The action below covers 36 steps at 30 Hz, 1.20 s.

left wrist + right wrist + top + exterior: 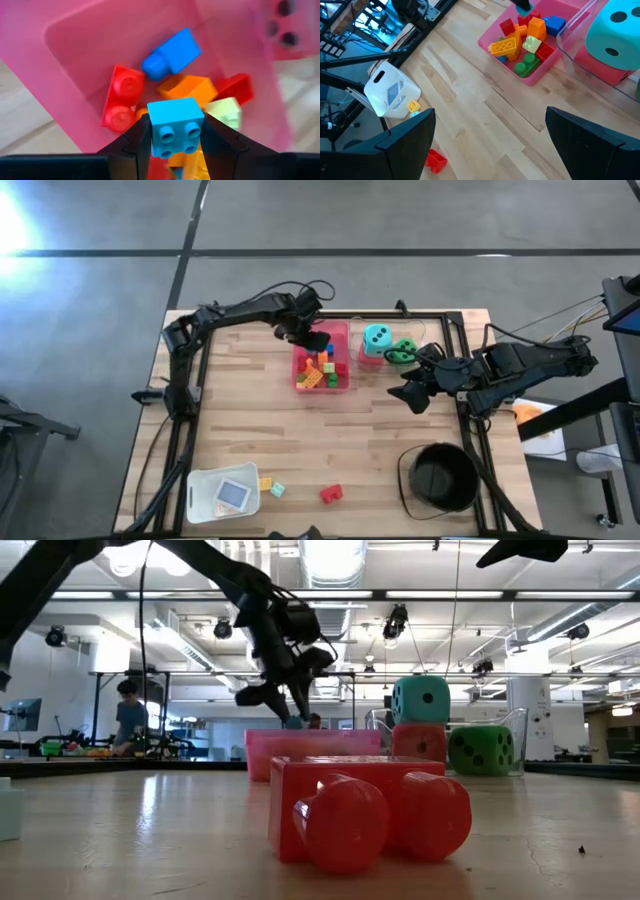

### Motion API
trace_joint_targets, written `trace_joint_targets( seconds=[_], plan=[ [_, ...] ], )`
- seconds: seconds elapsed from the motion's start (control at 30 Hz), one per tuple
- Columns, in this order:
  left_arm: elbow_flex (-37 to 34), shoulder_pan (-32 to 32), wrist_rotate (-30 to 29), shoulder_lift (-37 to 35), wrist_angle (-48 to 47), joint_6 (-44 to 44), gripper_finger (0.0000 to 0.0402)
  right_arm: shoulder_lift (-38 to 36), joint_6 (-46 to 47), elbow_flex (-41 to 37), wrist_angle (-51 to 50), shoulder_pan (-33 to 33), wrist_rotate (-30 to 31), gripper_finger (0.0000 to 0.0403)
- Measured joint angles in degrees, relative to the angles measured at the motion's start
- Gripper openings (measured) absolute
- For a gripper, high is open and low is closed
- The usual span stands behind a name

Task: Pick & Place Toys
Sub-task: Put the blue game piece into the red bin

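Note:
My left gripper (pixel 316 340) hangs over the far end of the pink tray (pixel 345 330) and is shut on a light blue brick (pixel 175 129). The tray holds several red, orange, yellow, green and blue bricks (pixel 320 370). A teal die (pixel 377 337) sits on top of a red die (pixel 418 740), with a green die (pixel 403 350) beside them, all in a clear bin. My right gripper (pixel 412 392) is open and empty, right of the tray. A red brick (pixel 331 494) and two small pieces (pixel 271 486) lie near the table's near edge. My left gripper pinches the light blue brick by two opposite side walls (pixel 151 131) between its two fingers. The fingers point down from above. The brick's studded face is turned toward the wrist camera. It hangs clear above the bricks in the tray.
A black round bucket (pixel 440 475) stands at the near right. A white tub (pixel 222 492) with a card in it stands at the near left. Bare wood lies between the tray and the near edge. A person (pixel 128 712) stands in the room behind.

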Motion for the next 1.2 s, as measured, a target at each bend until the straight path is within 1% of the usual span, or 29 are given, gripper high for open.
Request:
trace_joint_targets(
  seconds=[0.17,0.5,0.73,1.03,1.2],
  plan=[
    [-0.7,0.0,-1.2,2.2,-0.5,0.9,0.0136,0.0,0.0,0.0,0.0,0.0,0.0,0.0370],
    [-0.5,0.0,-4.3,2.2,0.0,0.7,0.0136,0.0,0.0,0.0,0.0,0.0,0.0,0.0370],
    [-0.7,-0.1,-4.5,2.2,0.0,-1.2,0.0136,0.0,-0.1,0.0,0.0,0.0,0.0,0.0370],
    [-4.6,-0.4,-3.2,2.2,0.3,-2.4,0.0136,0.0,0.0,0.0,0.0,0.0,0.0,0.0370],
    [-5.2,-1.0,-2.7,2.1,0.7,-2.9,0.0140,0.0,-0.1,0.0,0.0,0.0,0.0,0.0370]
  ],
)
